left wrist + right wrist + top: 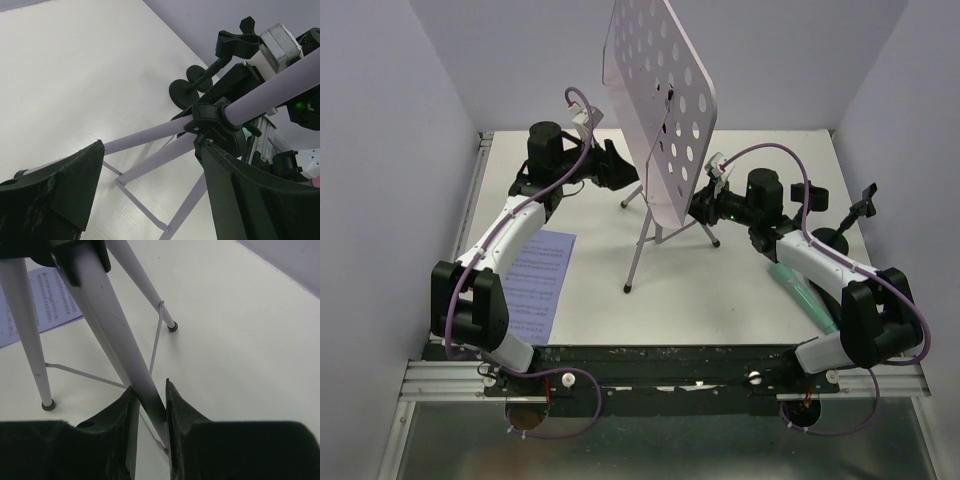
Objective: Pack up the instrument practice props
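The silver tripod (pixel 642 240) stands mid-table, and its pale perforated desk (pixel 660 90) tilts above it. My right gripper (pixel 703 208) reaches in from the right. In the right wrist view it (pixel 150 390) is shut on one tripod leg (pixel 107 315). My left gripper (pixel 618 170) hangs open at the tripod's left. In its own view the gripper (pixel 152 150) spans the legs below the black hub (pixel 215 120) without touching them. A printed sheet-music page (pixel 540 282) lies at the left. A mint-green microphone (pixel 805 292) lies under my right arm.
A short black pole with a clip (pixel 861 204) stands on a round base (pixel 832 240) at the right. Two round black bases (pixel 184 93) show beyond the tripod in the left wrist view. Grey walls close in the table on three sides.
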Robot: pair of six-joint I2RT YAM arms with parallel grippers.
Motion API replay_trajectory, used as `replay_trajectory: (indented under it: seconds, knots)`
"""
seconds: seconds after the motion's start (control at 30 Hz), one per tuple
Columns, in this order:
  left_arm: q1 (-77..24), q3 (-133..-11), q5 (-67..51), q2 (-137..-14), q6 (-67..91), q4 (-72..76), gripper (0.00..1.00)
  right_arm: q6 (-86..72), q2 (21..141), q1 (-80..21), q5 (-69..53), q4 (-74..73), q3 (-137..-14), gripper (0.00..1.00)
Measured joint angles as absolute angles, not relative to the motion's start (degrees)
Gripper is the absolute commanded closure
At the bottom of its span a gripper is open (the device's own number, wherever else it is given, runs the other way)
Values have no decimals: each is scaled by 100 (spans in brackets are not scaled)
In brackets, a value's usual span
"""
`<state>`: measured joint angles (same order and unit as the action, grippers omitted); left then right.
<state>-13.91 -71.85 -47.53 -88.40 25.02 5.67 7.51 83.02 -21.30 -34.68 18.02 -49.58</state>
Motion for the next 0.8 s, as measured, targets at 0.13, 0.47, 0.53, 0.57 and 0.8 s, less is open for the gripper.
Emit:
replay_trajectory:
  seconds: [0.13,0.47,0.53,0.57,0.8]
  knots:
    - [-1389,-7109,-4755,-8825,2499,620,13,753,8305,-2130,-3468,1800,-4958,96]
    - [-1372,-5732,-4244,-8543,1938,36,10,755,8335,-2130,-3489,1669,-5048,76]
    - [-1372,-5673,-4174,-8541,1852,-78,10,773,8344,-2130,-3516,1590,-5094,59]
    - [-1365,-5669,-4132,-8527,1800,-139,10,786,8346,-2130,-3524,1535,-5124,50]
    - [-1323,-5658,-3957,-8077,1426,-397,10,886,8407,-2121,-3387,370,-5120,22]
